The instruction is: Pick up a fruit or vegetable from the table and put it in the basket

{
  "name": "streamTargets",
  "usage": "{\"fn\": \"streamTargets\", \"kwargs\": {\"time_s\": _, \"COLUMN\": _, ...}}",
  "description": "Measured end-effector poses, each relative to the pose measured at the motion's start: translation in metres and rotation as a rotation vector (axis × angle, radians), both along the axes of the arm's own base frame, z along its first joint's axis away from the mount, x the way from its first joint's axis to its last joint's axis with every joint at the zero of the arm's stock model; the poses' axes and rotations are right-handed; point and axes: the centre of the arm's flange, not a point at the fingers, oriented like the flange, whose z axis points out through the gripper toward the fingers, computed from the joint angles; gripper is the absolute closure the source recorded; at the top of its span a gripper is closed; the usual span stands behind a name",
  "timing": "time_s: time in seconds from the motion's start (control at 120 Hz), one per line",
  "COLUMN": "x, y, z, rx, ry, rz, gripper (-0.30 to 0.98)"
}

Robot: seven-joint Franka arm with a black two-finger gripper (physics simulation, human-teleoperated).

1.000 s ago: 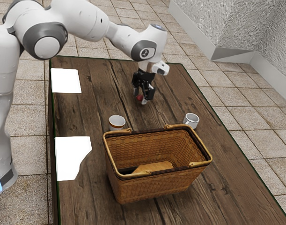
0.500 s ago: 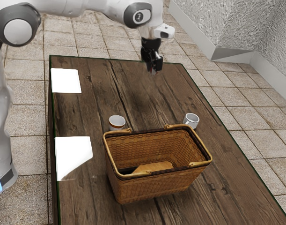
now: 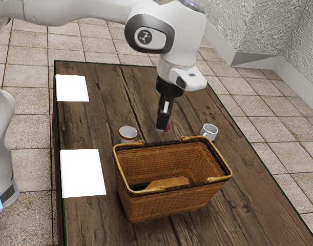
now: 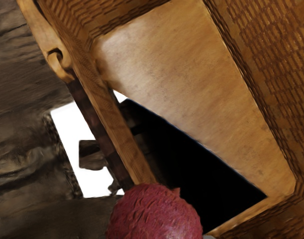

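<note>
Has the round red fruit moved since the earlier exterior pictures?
Yes. In the exterior view, the round red fruit is now nearer the brown wicker basket, which has stayed put.

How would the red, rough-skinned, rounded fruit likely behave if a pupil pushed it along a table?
The red fruit would probably roll, since its visible side is rounded. Its bumpy skin would likely grip fairly well rather than slip.

one basket [image 3: 166,206], one red fruit [image 4: 154,214], two cups [image 3: 128,133], two white sheets [image 3: 82,173]

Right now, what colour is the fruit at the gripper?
The fruit is dark pinkish red, seen best in the wrist view.
</note>
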Motion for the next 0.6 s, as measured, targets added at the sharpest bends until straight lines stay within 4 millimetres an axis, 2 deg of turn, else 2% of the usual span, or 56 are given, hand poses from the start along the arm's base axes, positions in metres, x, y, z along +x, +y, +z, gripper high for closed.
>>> {"fn": "streamTargets", "kwargs": {"time_s": 0.067, "x": -0.019, "y": -0.043, "z": -0.002, "rx": 0.01, "ry": 0.001, "rz": -0.067, "gripper": 0.54}}
{"fn": "streamTargets", "kwargs": {"time_s": 0.133, "x": -0.028, "y": -0.065, "z": -0.007, "rx": 0.016, "ry": 0.007, "rz": -0.094, "gripper": 0.54}}
{"fn": "streamTargets", "kwargs": {"time_s": 0.283, "x": -0.009, "y": -0.073, "z": -0.034, "rx": 0.017, "ry": 0.044, "rz": -0.068, "gripper": 0.53}}
{"fn": "streamTargets", "kwargs": {"time_s": 0.4, "x": 0.003, "y": -0.075, "z": -0.043, "rx": 0.001, "ry": 0.034, "rz": -0.044, "gripper": 0.24}}
{"fn": "streamTargets", "kwargs": {"time_s": 0.458, "x": 0.01, "y": -0.069, "z": -0.043, "rx": -0.007, "ry": 0.026, "rz": -0.023, "gripper": 0.16}}
{"fn": "streamTargets", "kwargs": {"time_s": 0.517, "x": 0.033, "y": -0.035, "z": -0.053, "rx": -0.009, "ry": 0.055, "rz": 0.054, "gripper": 0.11}}
{"fn": "streamTargets", "kwargs": {"time_s": 0.6, "x": 0.066, "y": 0.018, "z": -0.013, "rx": -0.099, "ry": 0.025, "rz": 0.109, "gripper": 0.06}}
